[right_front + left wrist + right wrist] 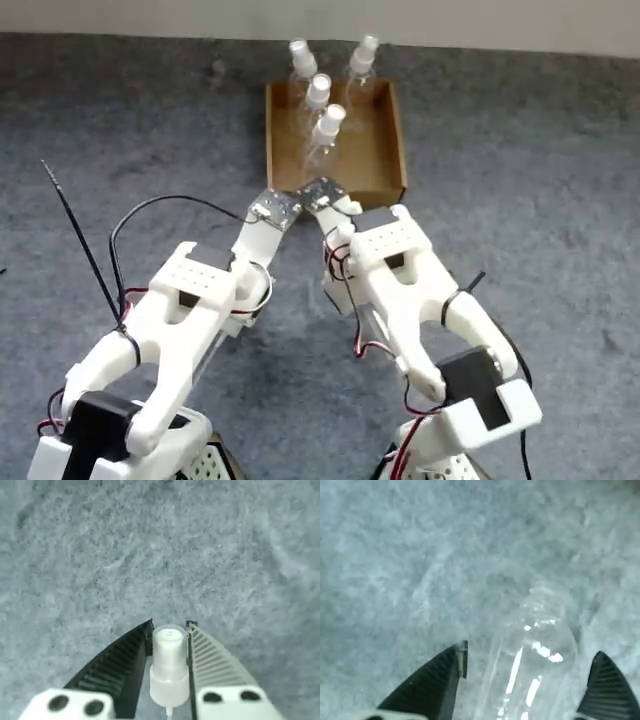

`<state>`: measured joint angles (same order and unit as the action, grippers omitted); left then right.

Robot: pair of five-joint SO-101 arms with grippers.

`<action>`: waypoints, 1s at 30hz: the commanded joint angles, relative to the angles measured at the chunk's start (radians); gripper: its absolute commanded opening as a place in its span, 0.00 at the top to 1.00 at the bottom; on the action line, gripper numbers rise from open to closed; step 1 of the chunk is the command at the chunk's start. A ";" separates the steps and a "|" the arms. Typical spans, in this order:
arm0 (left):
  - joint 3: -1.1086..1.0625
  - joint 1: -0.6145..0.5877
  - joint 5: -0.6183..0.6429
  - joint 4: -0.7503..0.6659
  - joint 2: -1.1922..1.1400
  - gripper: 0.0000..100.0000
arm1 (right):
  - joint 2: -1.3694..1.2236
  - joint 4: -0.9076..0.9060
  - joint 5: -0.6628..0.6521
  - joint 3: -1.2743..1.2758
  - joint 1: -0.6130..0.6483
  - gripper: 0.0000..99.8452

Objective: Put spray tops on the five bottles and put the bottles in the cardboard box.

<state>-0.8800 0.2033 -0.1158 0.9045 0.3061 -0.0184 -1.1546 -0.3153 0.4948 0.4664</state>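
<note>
Spray top (169, 665) — white plastic, round cap over a wider collar, a thin dip tube showing below it. It is clamped between the two ridged fingers of the left gripper (169, 626), one black and one white, above the grey, fuzzy table (520, 150).

Bottle (540, 625) — clear plastic with bright glints on its rounded shoulder and no top fitted. It lies between the black fingers of the right gripper (531, 655), which are spread wide, with a gap at each tip. In the high view both grippers' fingers sit well short of the near edge of the box.

Box (390, 150) — shallow brown cardboard tray, open-topped, at the far middle of the table. It holds four capped bottles (322, 140), clear with white spray tops, standing close together.
</note>
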 commanded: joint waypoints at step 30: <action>0.094 -0.159 0.069 -0.008 0.242 1.00 | 0.503 0.110 0.126 0.025 0.059 1.00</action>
<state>-0.8585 0.1097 -0.1112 0.9030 0.3890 0.3376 -1.0978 -0.2156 0.4872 0.4833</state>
